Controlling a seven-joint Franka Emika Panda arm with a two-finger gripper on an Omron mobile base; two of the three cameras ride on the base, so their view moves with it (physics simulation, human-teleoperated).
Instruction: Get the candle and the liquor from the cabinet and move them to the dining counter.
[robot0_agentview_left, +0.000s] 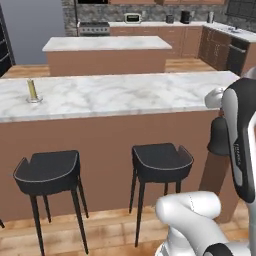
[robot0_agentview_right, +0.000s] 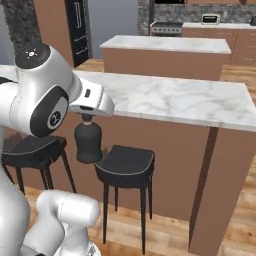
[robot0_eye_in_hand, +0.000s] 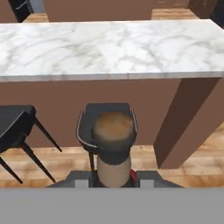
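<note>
The tool (robot0_agentview_right: 88, 116) grips the liquor (robot0_agentview_right: 88, 143) by its neck, below the bench (robot0_agentview_right: 200, 107) edge; insufficient lift risks collision.

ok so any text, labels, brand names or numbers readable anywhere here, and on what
Nothing can be read in full.
Arm: small dark lettering runs along the white link in the left base view, too blurred to read.
Arm joint: a small round emblem, not legible.
Liquor, held by the neck in the gripper: plain black, no label.
Candle on the dining counter: no markings.
Toaster oven: too small to tell.
</note>
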